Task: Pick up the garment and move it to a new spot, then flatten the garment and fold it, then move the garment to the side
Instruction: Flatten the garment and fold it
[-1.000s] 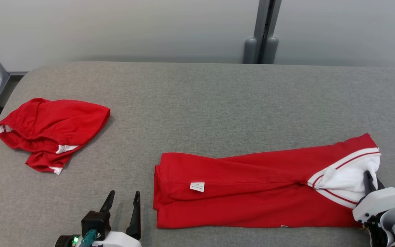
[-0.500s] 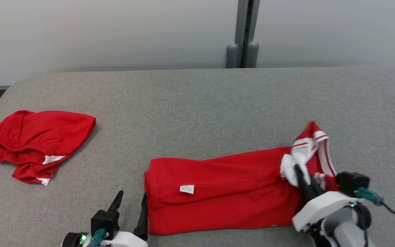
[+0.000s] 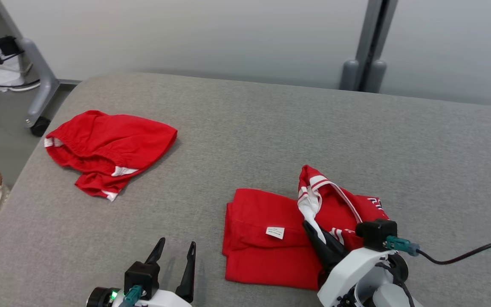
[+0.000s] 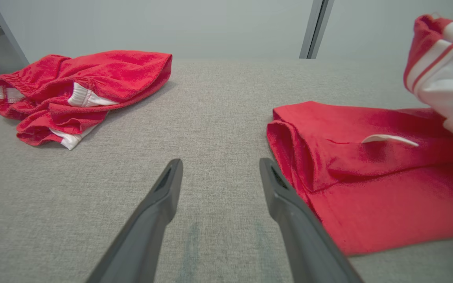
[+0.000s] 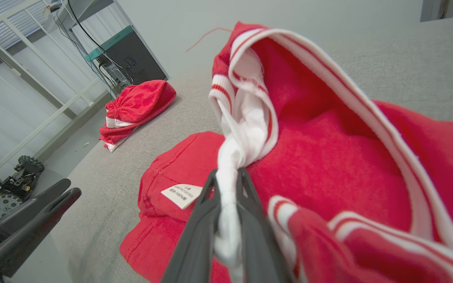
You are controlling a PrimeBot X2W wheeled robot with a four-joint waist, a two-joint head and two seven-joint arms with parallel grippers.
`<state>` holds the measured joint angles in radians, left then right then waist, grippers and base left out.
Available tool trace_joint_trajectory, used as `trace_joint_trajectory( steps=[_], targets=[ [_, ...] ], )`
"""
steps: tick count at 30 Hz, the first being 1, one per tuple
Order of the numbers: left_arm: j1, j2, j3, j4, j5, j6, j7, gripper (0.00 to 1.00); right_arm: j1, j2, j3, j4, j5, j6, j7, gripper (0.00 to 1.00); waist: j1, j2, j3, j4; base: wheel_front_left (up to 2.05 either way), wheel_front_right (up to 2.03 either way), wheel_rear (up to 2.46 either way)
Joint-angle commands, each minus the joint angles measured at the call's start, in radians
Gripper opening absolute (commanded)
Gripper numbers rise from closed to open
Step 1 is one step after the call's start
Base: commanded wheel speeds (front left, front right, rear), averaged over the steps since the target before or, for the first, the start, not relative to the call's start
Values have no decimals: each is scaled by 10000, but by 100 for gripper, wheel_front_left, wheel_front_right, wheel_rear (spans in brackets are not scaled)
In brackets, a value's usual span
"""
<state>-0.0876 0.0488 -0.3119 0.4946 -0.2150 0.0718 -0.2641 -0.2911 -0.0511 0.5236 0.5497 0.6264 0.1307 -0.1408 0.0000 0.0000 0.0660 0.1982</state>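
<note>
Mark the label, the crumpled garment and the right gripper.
label (image 3: pixel 275 233), head view, its middle.
crumpled garment (image 3: pixel 117 136), head view, red top fold.
right gripper (image 5: pixel 227 173), right wrist view, between fingertips shut on the folded garment (image 5: pixel 328 165).

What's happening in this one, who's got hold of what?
The right gripper is shut on the white-trimmed end of a red garment, holding it raised over the rest of the garment, which lies on the grey table. The fold looks under way, not finished. The left gripper is open just left of the garment, holding nothing. A second red garment lies crumpled at the far left.
</note>
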Motion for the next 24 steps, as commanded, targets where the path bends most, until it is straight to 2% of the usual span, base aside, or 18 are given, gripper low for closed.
trace_joint_trajectory(
  steps=[1,8,9,10,11,17,19,20,24],
  targets=[
    [-63,37,-15,-3,-35,22,0,100,-190,-28,94,57,93,0,14,0,0,0,38,486,0,0,0],
    [-114,33,-202,11,-132,31,0,100,-915,-29,1010,569,594,0,-125,0,0,0,91,1148,0,0,0],
    [-120,36,-213,15,-150,54,0,100,-1007,-30,1146,676,696,0,-127,9,0,0,93,1174,0,0,0],
    [-123,34,-231,14,-166,72,0,100,-1094,-34,1201,733,822,0,-223,47,0,0,95,1193,0,0,0],
    [-126,33,-254,2,-181,98,0,100,-1254,-34,1274,776,803,0,-357,100,0,0,98,1203,0,0,0],
    [-143,40,-155,-97,-274,195,0,100,-1624,-45,1010,963,628,0,-1118,100,0,0,39,838,0,0,0],
    [-148,37,-95,-142,-302,221,0,100,-1583,-46,537,981,362,0,-1213,100,0,0,-4,644,0,0,0],
    [-141,37,-26,-196,-268,235,0,100,-1425,-42,-158,948,33,0,-1248,100,0,0,-46,411,0,0,0],
    [-181,37,33,-218,-229,229,0,100,-809,-29,-1773,366,-1064,0,-1252,100,0,0,-91,-6,0,0,0]
  ],
)
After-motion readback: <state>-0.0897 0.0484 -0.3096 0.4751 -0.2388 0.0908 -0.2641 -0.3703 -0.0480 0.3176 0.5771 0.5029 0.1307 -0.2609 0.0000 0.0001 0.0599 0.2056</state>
